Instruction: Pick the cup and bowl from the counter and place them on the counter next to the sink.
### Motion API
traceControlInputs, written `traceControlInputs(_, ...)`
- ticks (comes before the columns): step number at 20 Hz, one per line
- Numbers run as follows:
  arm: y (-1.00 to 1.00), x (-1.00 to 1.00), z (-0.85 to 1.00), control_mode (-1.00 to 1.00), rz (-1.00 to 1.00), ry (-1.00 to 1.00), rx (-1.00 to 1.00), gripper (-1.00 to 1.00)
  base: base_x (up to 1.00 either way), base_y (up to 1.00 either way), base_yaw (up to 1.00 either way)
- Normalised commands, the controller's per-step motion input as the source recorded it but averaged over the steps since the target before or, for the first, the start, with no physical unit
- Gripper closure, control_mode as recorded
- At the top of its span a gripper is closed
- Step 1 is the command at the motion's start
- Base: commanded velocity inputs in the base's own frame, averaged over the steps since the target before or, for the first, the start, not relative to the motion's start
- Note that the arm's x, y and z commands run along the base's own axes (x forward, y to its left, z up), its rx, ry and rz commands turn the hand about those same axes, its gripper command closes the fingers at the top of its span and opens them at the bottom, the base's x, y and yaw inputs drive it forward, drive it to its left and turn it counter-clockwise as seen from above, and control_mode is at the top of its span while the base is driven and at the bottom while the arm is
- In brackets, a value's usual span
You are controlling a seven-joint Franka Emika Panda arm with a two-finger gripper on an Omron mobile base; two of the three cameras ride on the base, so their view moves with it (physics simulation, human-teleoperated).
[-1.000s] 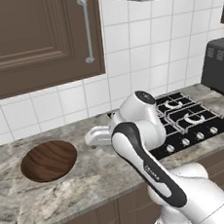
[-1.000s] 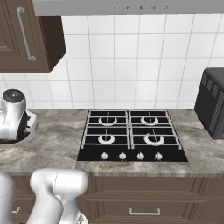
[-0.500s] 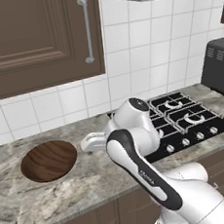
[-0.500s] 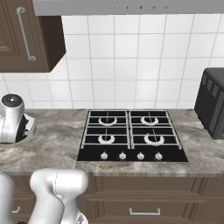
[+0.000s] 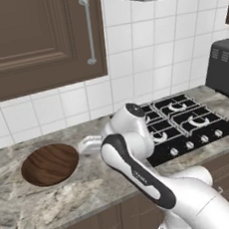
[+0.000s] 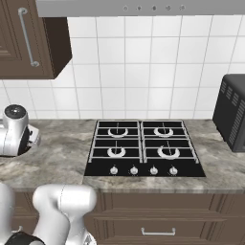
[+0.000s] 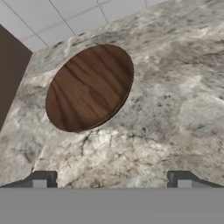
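Plainly, bowl (image 7: 89, 87) is wide, shallow, dark wood-grained.

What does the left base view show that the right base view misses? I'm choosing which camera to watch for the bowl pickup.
Left base view alone: the bowl, lying empty on the counter to the left of the arm, with the hand reaching toward it, and a wide run of counter around it. Right base view alone: the whole stovetop seen head-on with all four burners, and the drawer fronts below it. Both share the stovetop, the tiled wall, the upper cabinet and the black appliance at the right.
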Motion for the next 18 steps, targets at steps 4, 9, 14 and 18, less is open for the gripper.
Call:
traceControlInputs(4, 0.00, 0.44, 0.00, -1.00, -0.03, 0.00, 0.00, -1.00, 0.00, 0.00, 0.00)
traceControlInputs(9, 0.00, 0.51, -0.05, -1.00, -0.03, 0.00, 0.00, -1.00, 0.00, 0.00, 0.00)
traceControlInputs(14, 0.02, 0.46, -0.18, -1.00, -0.04, 0.00, 0.00, -1.00, 0.00, 0.00, 0.00)
traceControlInputs(18, 0.08, 0.30, -0.18, -1.00, -0.02, 0.00, 0.00, -1.00, 0.00, 0.00, 0.00)
